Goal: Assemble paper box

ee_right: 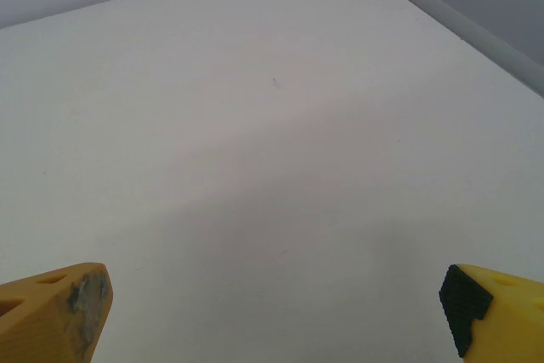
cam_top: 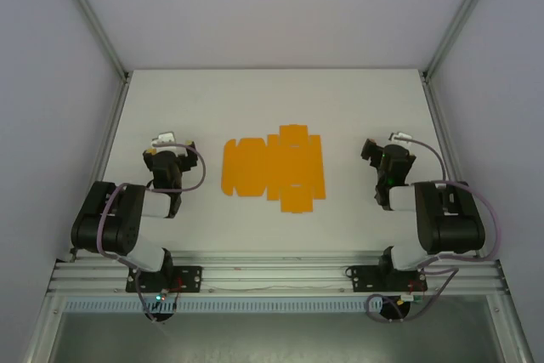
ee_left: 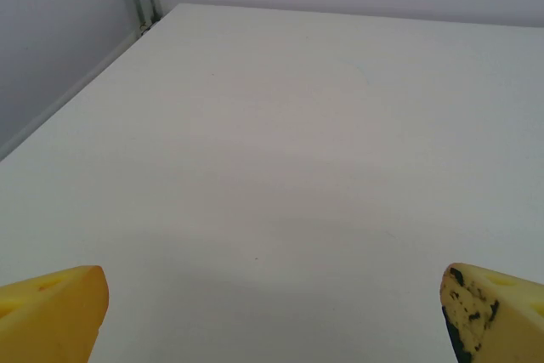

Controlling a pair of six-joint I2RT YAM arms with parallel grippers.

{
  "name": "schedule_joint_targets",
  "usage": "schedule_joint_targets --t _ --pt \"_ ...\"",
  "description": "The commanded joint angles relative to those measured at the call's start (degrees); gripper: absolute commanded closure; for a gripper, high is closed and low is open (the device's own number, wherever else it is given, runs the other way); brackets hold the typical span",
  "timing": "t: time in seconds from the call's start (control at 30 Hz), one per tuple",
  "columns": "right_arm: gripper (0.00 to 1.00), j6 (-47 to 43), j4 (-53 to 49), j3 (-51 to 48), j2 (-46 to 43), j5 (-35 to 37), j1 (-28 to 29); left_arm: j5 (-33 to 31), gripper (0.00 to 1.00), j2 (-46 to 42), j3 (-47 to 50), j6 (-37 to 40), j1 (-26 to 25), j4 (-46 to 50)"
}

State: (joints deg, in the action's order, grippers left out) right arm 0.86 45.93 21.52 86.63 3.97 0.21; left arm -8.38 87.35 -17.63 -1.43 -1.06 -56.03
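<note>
The paper box [cam_top: 274,167] lies flat on the white table [cam_top: 272,99] as a bright orange die-cut sheet with flaps and tabs, midway between the two arms. My left gripper [cam_top: 167,149] rests to the sheet's left, apart from it. Its yellow fingertips [ee_left: 53,312] stand wide apart over bare table, so it is open and holds nothing. My right gripper [cam_top: 380,152] sits to the sheet's right, also apart from it. Its yellow fingertips [ee_right: 56,310] are spread wide over bare table, open and holding nothing.
Grey enclosure walls with metal corner posts [cam_top: 93,19] close in the table on the left, right and back. An aluminium rail [cam_top: 272,278] carrying both arm bases runs along the near edge. Bare tabletop surrounds the sheet.
</note>
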Motion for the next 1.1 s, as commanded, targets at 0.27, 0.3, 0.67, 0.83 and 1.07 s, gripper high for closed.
schedule_joint_targets --t 0.27,0.3,0.67,0.83,1.07 --pt "0.0 0.7 1.2 1.1 -0.7 0.0 -0.1 0.9 0.0 -0.5 -1.0 0.0 1.2 -1.1" --pt "0.0 0.7 1.2 1.2 -0.7 -0.1 -0.1 0.9 0.0 -0.6 -1.0 0.0 1.1 -1.1" --pt "0.0 0.7 1.4 0.9 -0.8 -0.1 -0.1 0.9 0.0 -0.7 -0.8 0.0 1.1 -1.3" --pt "0.0 1.1 -2.4 1.8 -4.6 1.5 -0.1 -0.2 0.0 -5.8 -3.7 -0.5 1.1 7.8" --pt "0.0 7.3 -25.4 10.6 -17.0 2.1 0.5 0.9 0.0 -19.7 -13.6 -8.2 1.1 37.9"
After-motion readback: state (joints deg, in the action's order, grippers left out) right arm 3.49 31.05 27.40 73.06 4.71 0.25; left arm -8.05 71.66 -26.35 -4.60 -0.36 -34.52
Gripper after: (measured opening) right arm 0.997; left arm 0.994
